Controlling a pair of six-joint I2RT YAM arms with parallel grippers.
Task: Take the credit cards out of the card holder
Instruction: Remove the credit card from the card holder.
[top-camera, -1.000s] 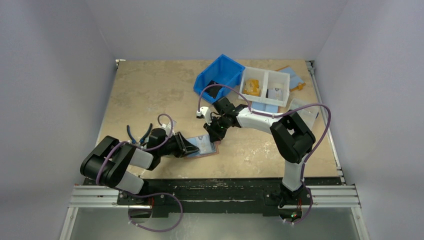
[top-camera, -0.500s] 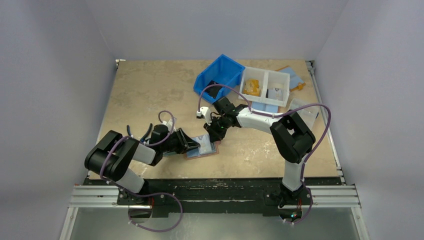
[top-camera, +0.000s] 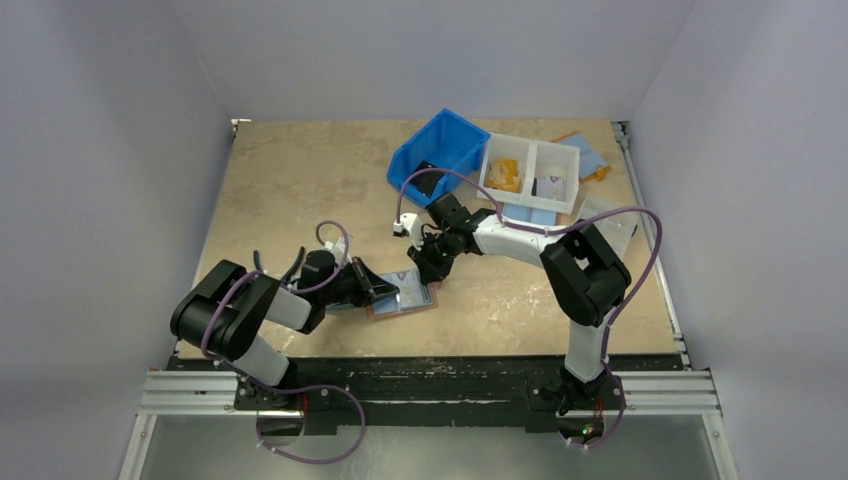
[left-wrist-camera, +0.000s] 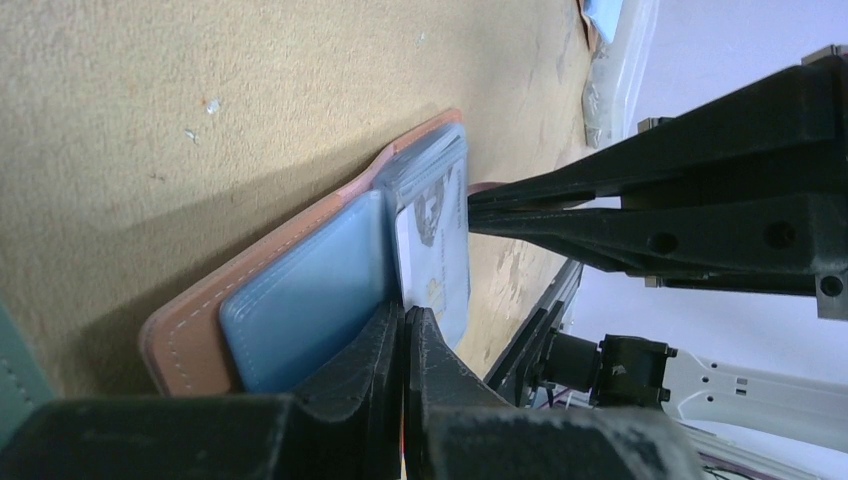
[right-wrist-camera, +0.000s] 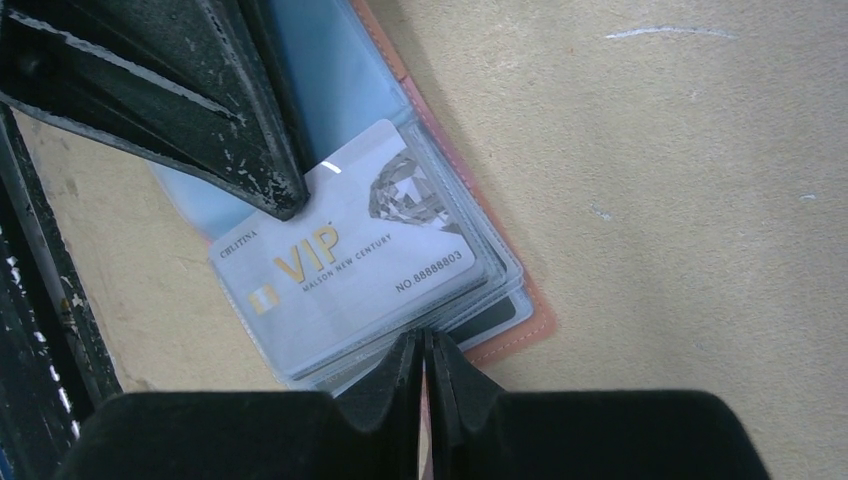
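The card holder (top-camera: 408, 298) lies open on the table near the front middle, with a salmon-brown edge (right-wrist-camera: 520, 325), light-blue lining (left-wrist-camera: 305, 295) and clear sleeves. A white VIP card (right-wrist-camera: 340, 262) lies on top of the sleeve stack; it also shows in the left wrist view (left-wrist-camera: 432, 250). My left gripper (top-camera: 388, 291) comes in low from the left, and its jaws are shut at the middle of the card's edge, seemingly pinching it. My right gripper (top-camera: 426, 270) comes from the far side, and its shut tips (right-wrist-camera: 424, 342) rest against the edge of the sleeve stack.
A blue bin (top-camera: 440, 155) and a white divided tray (top-camera: 530, 175) stand at the back right. A blue-lined folder (top-camera: 585, 152) lies to the right of the tray. Blue-handled pliers (top-camera: 275, 268) lie by my left arm. The table's near edge is close in front of the holder.
My left arm has shifted slightly away from the near edge while its gripper stays at the holder. The right arm has not moved.
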